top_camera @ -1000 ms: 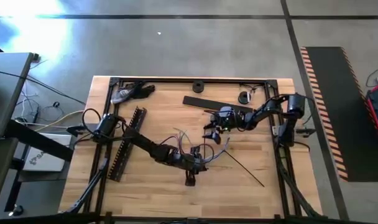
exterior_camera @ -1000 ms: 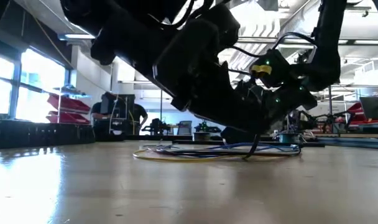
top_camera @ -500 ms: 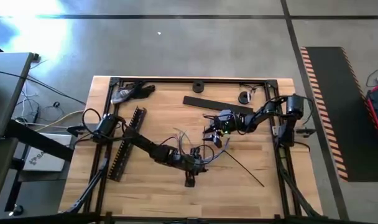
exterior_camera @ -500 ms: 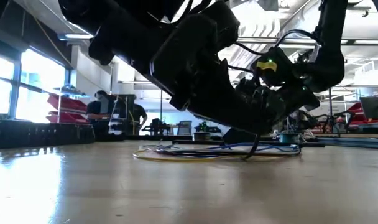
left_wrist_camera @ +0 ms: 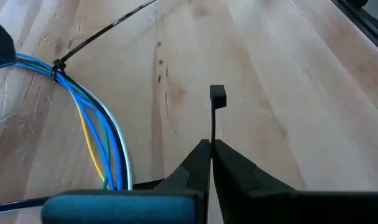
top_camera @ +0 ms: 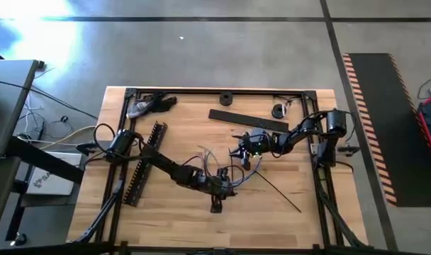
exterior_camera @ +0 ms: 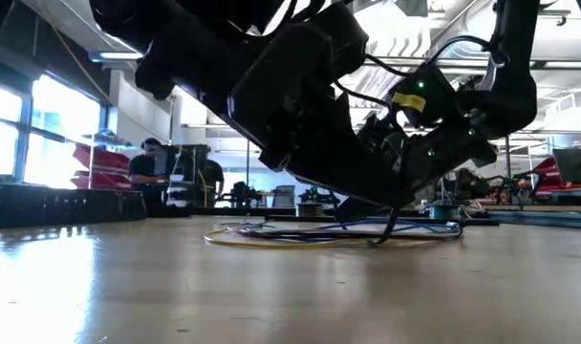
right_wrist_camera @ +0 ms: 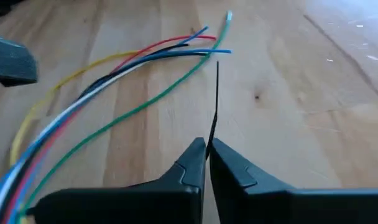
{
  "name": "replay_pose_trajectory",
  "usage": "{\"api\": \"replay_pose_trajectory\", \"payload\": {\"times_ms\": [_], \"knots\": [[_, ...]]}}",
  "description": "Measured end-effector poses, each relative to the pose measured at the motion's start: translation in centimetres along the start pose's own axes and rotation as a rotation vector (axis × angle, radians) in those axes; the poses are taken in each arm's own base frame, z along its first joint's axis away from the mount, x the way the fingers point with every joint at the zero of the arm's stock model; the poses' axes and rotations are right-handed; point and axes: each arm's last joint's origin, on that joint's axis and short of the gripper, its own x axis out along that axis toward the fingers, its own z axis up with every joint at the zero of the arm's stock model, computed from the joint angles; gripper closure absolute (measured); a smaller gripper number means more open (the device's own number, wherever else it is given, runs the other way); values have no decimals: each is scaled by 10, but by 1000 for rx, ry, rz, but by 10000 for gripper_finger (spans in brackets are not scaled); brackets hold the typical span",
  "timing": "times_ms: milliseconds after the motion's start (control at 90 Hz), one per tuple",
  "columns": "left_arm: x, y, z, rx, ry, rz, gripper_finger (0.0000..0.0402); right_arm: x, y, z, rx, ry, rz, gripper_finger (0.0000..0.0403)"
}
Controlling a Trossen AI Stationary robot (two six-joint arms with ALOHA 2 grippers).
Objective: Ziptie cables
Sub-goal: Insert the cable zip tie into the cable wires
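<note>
Wooden table (top_camera: 166, 219) planks carry everything, and the cables (top_camera: 214, 161) lie near the table's middle, a loose bundle of thin coloured wires. Seen from the left wrist, the cables (left_wrist_camera: 92, 121) run blue, white, green and yellow in a curve, and a black zip tie (left_wrist_camera: 105, 28) is cinched round them, its long tail running off across the wood. Seen from the right wrist, the cables (right_wrist_camera: 114, 81) fan out into red, yellow, blue, white and green ends that lie flat on the boards.

The left gripper (top_camera: 217, 205) sits just on the near side of the cables, low over the wood. Its fingers (left_wrist_camera: 239, 171) are pressed together on a thin black strip (left_wrist_camera: 214, 121) that stands out past the tips and ends in a small square head. The right gripper (top_camera: 245, 161) is just beside the cables on their far right side, between them and a flat black bar (top_camera: 247, 120). Its fingers (right_wrist_camera: 235, 168) are likewise closed, pinching a slender black strip (right_wrist_camera: 216, 99) whose free end points toward the fanned wire ends.

In the low view the cables (exterior_camera: 338, 231) lie flat on the table beneath both dark arms. A long slotted black strip (top_camera: 146, 163) lies well to the left of the cables, beside the left arm.
</note>
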Motion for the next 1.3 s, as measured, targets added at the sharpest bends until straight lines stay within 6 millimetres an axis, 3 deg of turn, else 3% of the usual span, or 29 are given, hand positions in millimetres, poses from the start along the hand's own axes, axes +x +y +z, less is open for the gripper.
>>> {"api": "replay_pose_trajectory", "payload": {"times_ms": [278, 522, 689, 1100, 1300], "knots": [[-3, 9, -2, -109, 38, 2, 402, -6, 29, 7, -323, -31, -146, 403], [-20, 21, 17, -154, 25, 11, 402, -12, 68, -2, -639, 17, -259, 403], [-19, 30, 17, -171, 39, -4, 402, -16, 92, -9, -788, 9, -321, 403], [-20, 22, 15, -202, 36, 37, 402, -22, 120, -13, -998, -47, -354, 403], [-22, 19, 14, -265, -44, 103, 402, -24, 125, -13, -1010, -61, -378, 403]]}}
